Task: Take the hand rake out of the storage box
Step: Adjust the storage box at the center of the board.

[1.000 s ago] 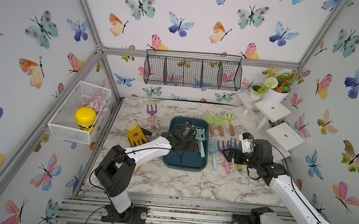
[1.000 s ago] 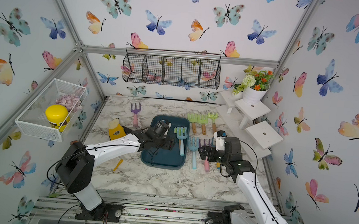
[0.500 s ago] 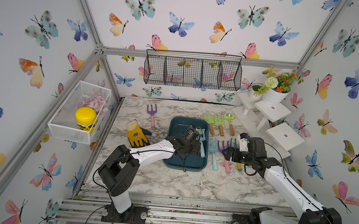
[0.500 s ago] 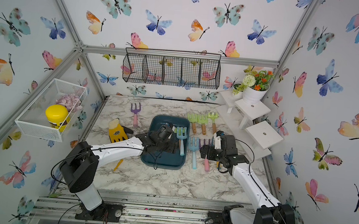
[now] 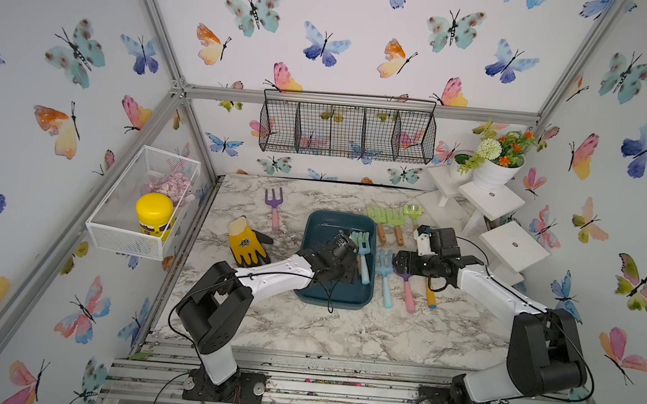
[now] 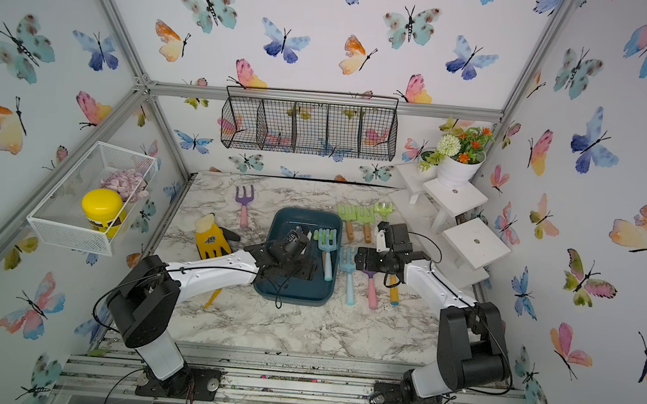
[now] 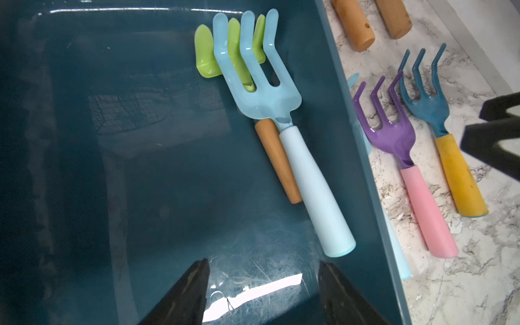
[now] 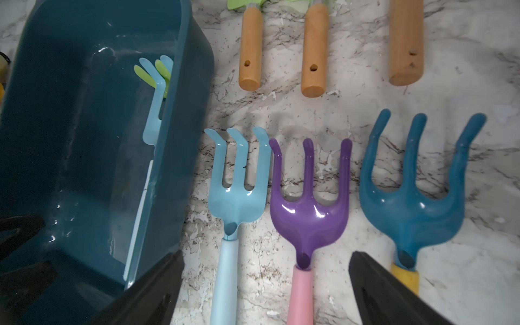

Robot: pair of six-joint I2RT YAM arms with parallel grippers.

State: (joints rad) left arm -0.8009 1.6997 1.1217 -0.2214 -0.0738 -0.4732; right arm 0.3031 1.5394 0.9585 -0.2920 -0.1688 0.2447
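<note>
Shows left gripper [image 7: 263,264] open, empty, inside the storage box [image 7: 112,168] near the handle of the light-blue hand rake [image 7: 309,183], and right gripper [image 8: 266,254] wide open just outside the box.

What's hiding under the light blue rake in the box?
A green rake with a wooden handle. Its tines and handle poke out beside the light blue rake; its neck is covered.

At least 9 hand tools [image 5: 385,286], 1 storage box [image 5: 323,227], 1 glove [image 5: 248,244]
</note>
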